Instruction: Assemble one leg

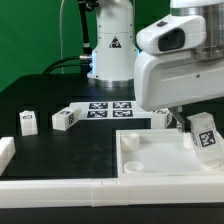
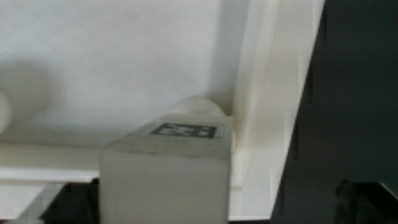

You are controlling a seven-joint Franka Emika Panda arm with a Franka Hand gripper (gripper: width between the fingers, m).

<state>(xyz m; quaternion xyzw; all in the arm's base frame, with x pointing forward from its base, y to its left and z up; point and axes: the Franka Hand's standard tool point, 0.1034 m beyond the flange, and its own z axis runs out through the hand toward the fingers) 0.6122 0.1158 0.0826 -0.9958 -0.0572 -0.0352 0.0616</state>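
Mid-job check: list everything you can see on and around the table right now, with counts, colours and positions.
small blocks: four, white with black-and-white tags; two on the table at the exterior view's left, one beside the marker board's right corner, one at the tray's far corner under the gripper
tray: one, white, near edge, exterior view's right
marker board: one, white with black tags, table centre
border strip: one, white, along the near edge
table: one, black
backdrop: one, green, behind
arm: one, white, base at the back, wrist over the tray
gripper: one, open, fingers either side of the tray block
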